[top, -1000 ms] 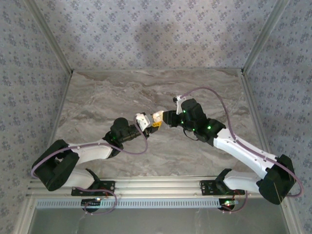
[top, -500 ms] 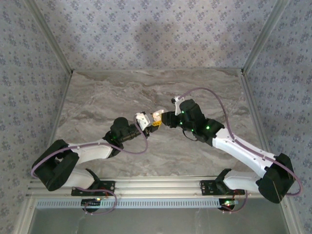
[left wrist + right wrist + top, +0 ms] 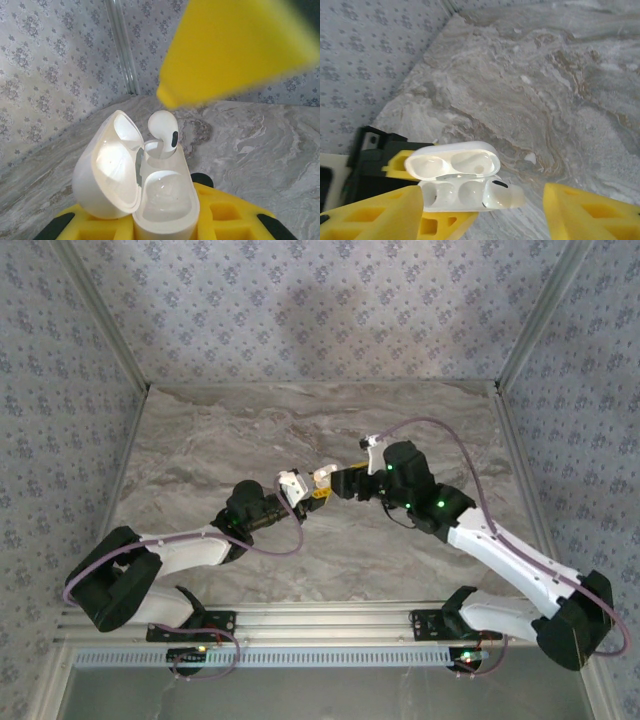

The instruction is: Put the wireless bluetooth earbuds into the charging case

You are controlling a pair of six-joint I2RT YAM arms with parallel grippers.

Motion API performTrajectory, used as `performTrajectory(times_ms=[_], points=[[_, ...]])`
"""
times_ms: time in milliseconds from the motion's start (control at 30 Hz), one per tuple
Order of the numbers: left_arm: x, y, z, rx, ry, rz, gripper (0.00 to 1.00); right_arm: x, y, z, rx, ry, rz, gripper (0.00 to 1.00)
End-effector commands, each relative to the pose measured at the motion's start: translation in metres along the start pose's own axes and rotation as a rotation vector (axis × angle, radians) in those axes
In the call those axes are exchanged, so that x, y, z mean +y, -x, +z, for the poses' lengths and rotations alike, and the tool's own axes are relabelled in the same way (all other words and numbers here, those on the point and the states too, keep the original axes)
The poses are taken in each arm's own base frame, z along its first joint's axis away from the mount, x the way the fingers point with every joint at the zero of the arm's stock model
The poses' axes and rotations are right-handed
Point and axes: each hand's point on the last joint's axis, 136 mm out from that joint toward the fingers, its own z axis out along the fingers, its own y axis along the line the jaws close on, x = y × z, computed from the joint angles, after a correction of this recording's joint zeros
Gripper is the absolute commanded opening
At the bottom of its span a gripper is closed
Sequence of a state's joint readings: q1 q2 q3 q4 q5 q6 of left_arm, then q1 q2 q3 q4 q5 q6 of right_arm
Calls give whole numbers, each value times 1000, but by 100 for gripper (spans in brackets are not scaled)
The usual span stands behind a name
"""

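Compared with the earlier frames, the right arm's wrist and forearm are shifted slightly away from the charging case, while the case and the left arm are found where they were.

The case is clamped at its base by the left gripper and held above the marble tabletop. Its hinged lid is swung fully back, so the sockets are presented upward and toward the right arm. This hold appears chosen so that the case is kept steady and open while the other arm works on it.

One earbud is seen in the socket on the far side of the case from the left wrist camera. Its rounded head is raised above the case rim, so it is judged to be only partly seated. The socket nearer that camera is seen empty.

The right gripper is placed just beside the case, on the earbud's side. Its yellow fingers are spread wide to either side of the case and nothing is held between them. One fingertip is poised just above the earbud. A downward press is judged to be needed to seat it. A push off the socket's axis could tip the earbud out or shift the case in its clamp.
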State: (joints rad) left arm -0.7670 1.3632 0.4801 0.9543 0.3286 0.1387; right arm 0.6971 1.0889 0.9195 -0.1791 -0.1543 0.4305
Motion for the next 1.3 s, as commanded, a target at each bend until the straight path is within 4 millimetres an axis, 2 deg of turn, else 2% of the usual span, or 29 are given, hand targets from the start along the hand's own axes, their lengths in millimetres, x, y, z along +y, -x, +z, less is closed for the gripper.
performTrajectory(times_ms=[0,133,267,400,467,600,733,867,1033,1100,1267], points=[[-3,33,0,-91,-24,35,13,13,19,-22,-50,97,-29,67],[-10,34,-1,-95,-60,39,13,11,22,-35,-50,162,-92,70],[-15,37,-1,-106,-92,38,13,10,16,-45,-5,219,-262,69],[-18,40,-2,-115,-113,34,13,14,5,-56,18,329,-509,61],[-20,40,-2,-119,-123,32,13,15,3,-57,2,363,-576,58],[-18,40,-1,-119,-114,22,13,14,7,-46,10,406,-533,56],[-17,37,0,-112,-107,13,13,7,-5,-38,57,398,-497,54],[-16,37,0,-112,-106,10,13,3,-15,-41,54,359,-561,51],[-15,38,1,-116,-100,7,13,-5,-35,-37,84,335,-572,40],[-15,39,0,-118,-100,6,13,-2,-44,-32,99,346,-572,37],[-15,40,0,-119,-98,2,13,4,-51,-21,88,349,-567,27]])
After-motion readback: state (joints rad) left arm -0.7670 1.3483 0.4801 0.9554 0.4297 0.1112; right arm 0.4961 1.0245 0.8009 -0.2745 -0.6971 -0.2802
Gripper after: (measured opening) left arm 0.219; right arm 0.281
